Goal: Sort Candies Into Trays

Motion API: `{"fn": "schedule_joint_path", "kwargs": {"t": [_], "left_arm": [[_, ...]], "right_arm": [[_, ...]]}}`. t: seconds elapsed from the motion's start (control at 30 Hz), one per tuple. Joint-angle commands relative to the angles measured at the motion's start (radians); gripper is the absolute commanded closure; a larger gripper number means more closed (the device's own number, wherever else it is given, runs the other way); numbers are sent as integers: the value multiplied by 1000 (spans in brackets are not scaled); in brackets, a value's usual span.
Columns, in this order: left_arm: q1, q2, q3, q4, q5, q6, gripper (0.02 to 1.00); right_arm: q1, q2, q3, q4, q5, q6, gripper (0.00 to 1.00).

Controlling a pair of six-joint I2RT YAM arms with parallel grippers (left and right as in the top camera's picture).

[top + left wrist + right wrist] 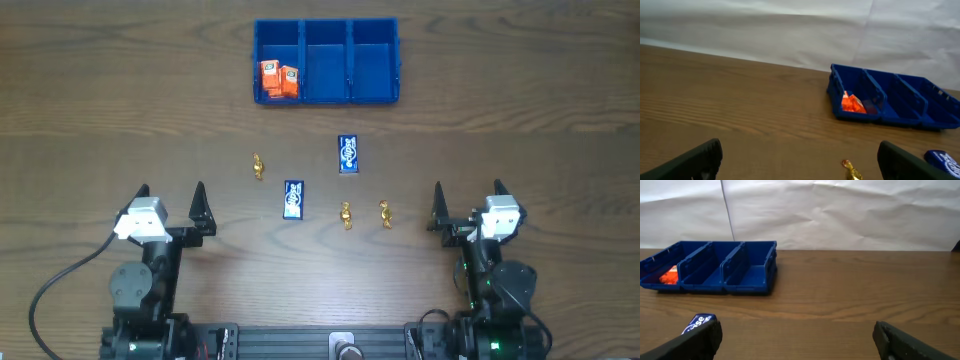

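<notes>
The left gripper and right gripper sit well above the table, each with its jaws spread wide and nothing between them. The loose candies all lie between the two arms and apart from both.

Nearest are two gold candies side by side, closer to the right gripper, with a blue candy just left of them. Farther on lie a third gold candy and a second blue candy. Farthest is the tray, with three compartments in a row. Two orange candies lie in its left one.

The left wrist view catches one gold piece and the end of a blue one just past its fingertips. The right wrist view catches a blue one close by one finger. Both wrist views add a white sheet behind the table's far edge. The blue wrappers carry white lettering, too small to read.
</notes>
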Motion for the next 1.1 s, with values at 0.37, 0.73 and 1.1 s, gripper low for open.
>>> {"fn": "schedule_joint_path", "kwargs": {"t": [0.37,0.73,1.1], "left_arm": [[10,-10,-5,-72,10,18,20],[10,-10,-5,-73,10,18,20],[10,-10,-5,-72,10,18,20]], "right_arm": [[3,-7,-4,-3,-2,11,3],[3,-7,-4,-3,-2,11,3],[3,-7,-4,60,5,15,3]]}}
